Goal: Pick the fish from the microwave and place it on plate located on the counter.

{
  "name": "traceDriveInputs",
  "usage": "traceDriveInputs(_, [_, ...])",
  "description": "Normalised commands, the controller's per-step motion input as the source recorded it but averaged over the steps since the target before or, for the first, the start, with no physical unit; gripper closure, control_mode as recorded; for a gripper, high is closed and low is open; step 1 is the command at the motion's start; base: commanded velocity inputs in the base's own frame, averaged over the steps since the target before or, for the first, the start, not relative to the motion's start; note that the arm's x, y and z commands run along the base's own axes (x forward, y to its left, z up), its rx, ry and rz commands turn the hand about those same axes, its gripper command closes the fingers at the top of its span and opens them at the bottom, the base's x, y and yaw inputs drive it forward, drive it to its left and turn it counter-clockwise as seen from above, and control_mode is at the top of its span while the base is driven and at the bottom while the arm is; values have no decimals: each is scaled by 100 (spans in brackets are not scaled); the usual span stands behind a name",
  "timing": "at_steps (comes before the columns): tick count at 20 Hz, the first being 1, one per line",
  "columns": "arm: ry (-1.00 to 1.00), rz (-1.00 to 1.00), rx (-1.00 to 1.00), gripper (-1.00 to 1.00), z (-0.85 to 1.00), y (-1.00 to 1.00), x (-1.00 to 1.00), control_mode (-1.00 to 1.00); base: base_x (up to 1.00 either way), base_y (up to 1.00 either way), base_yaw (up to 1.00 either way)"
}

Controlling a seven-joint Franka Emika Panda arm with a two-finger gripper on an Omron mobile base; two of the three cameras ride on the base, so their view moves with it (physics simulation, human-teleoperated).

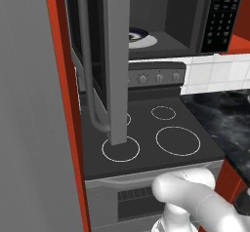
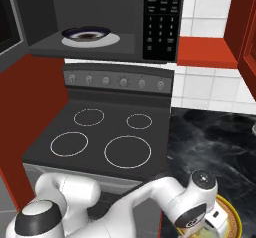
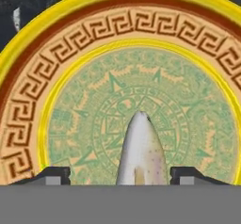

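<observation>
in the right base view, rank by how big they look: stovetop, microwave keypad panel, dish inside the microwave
1. stovetop, by far the largest.
2. microwave keypad panel, a tall narrow strip.
3. dish inside the microwave, smallest, though it sits furthest from the camera, so its true size is unsure.

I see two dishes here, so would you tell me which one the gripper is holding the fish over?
The yellow-rimmed patterned plate on the black marbled counter, beneath the gripper and fish. The dark-rimmed dish sits inside the open microwave.
</observation>
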Motion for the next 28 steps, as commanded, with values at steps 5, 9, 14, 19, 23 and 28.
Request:
traceDriveInputs(5, [0,-4,6,-100,29,-11,55,-100,0,0,0])
traceDriveInputs(9, [0,-4,2,-100,86,-3,12,-100,0,0,0])
traceDriveInputs(14, [2,-9,0,-100,90,3,-3,-100,0,0,0])
traceDriveInputs(19, [0,0,-2,-100,55,91,-3,-100,0,0,0])
traceDriveInputs(23, [0,6,-1,-100,42,100,0,-100,0,0,0])
traceDriveInputs(28, [1,2,-10,-100,39,100,0,-100,0,0,0])
